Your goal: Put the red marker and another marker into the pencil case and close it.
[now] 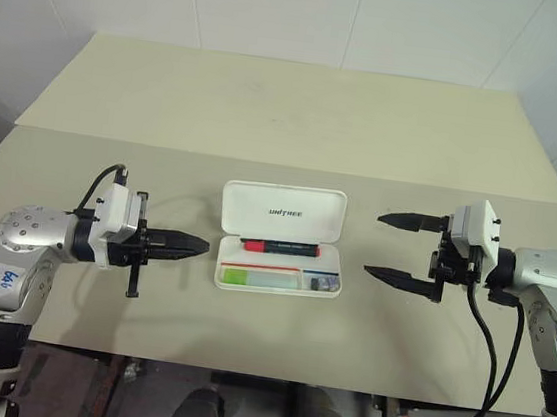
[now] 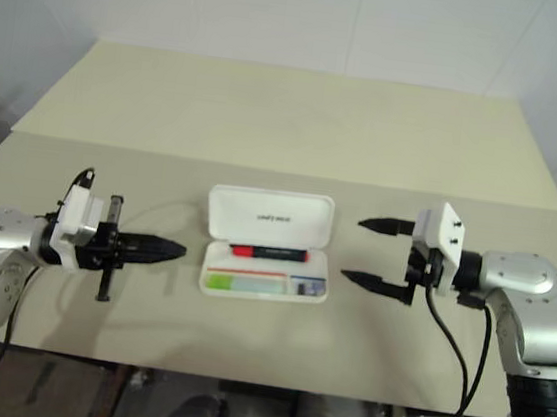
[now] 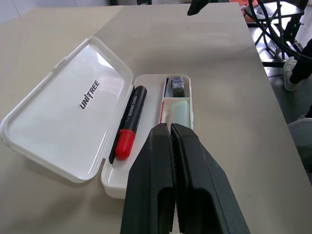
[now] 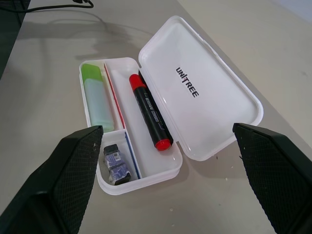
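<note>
Both markers lie inside the open pencil case (image 4: 146,180).

This looks like a robot test lab rather than a home or an office. A plain beige worktop (image 1: 270,107) stands against bare white wall panels (image 1: 281,8), with nothing decorative around it. Loose black cables (image 3: 273,24) hang from the robot's arms past the worktop's edge, and the open white pencil case (image 1: 280,239) carries a printed UNITREE logo (image 1: 285,212).
</note>
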### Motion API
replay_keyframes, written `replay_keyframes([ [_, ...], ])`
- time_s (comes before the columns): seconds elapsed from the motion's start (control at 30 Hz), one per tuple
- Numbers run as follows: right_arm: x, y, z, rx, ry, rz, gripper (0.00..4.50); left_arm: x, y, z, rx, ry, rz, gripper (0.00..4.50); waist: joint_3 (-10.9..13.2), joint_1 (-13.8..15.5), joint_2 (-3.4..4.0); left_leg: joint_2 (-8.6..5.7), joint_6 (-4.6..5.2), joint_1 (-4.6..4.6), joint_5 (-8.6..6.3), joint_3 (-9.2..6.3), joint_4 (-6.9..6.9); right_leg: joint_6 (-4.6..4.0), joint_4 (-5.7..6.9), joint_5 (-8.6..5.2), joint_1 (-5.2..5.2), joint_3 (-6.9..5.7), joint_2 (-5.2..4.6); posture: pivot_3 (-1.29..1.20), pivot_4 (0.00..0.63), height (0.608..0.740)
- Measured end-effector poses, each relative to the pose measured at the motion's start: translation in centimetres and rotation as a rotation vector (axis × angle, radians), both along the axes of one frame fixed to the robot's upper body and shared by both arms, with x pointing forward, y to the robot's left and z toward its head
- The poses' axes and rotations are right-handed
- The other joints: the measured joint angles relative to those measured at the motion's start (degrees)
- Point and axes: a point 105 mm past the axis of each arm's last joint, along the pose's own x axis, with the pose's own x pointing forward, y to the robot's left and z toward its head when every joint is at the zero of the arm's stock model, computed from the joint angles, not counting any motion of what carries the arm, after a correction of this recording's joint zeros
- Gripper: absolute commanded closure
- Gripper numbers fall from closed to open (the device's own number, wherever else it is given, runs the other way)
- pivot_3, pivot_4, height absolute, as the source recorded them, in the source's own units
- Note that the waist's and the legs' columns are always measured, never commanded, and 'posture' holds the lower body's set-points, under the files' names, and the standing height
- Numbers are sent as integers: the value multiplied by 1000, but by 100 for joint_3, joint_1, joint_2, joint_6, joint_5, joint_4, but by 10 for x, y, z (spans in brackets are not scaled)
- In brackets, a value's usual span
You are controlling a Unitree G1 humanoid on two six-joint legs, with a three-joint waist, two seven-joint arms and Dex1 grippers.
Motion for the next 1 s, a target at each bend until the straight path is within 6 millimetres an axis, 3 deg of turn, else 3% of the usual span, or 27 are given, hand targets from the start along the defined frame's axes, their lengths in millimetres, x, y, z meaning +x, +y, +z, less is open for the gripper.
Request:
replay_keyframes([
  [0.23, 2, 0, 1, 3, -13, -15, 0, 32, 33, 18, -236, -48, 328, 4472, 0, 7, 0, 0, 0, 1, 0, -3, 3, 2, 6, 1, 0, -2, -1, 0, 150, 740],
  [0.3, 3, -1, 1, 5, -15, -21, 0, 39, 45, 19, -280, -34, 419, 4472, 0, 7, 0, -1, 0, 1, 0, -3, 2, 3, 5, 2, 0, -1, -1, 0, 150, 740],
  [0.4, 3, -1, 2, 7, -19, -30, 0, 45, 48, 15, -301, 1, 476, 4472, 0, 7, 0, -2, 0, 0, 0, -2, 1, 4, 2, 2, 0, 0, -3, 0, 150, 740],
  [0.53, 3, 1, 3, 7, -30, -31, 0, 56, 38, -3, -281, 63, 510, 4472, 0, 18, 0, -3, -1, 0, 0, -3, 2, 5, 3, 3, 0, -1, -2, 0, 150, 740],
  [0.63, 2, 2, 5, 6, -39, -33, 0, 64, 20, -14, -267, 104, 486, 4472, 0, 37, 0, -5, -2, -2, 1, -4, 4, 6, 3, 3, 0, -2, -2, 0, 150, 740],
  [0.83, 1, 7, 10, 6, -68, -36, 0, 92, -1, -26, -258, 155, 529, 4472, 0, 30, 0, -6, -2, -2, 1, -3, 3, 7, 1, 4, 0, -2, -1, 0, 150, 740],
  [1.0, -1, 9, 10, 10, -70, -51, 0, 99, -23, -35, -273, 185, 504, 4472, 0, 11, 0, -5, -2, -4, 1, -2, 1, 9, -2, 5, -1, -1, -1, 0, 150, 740],
])
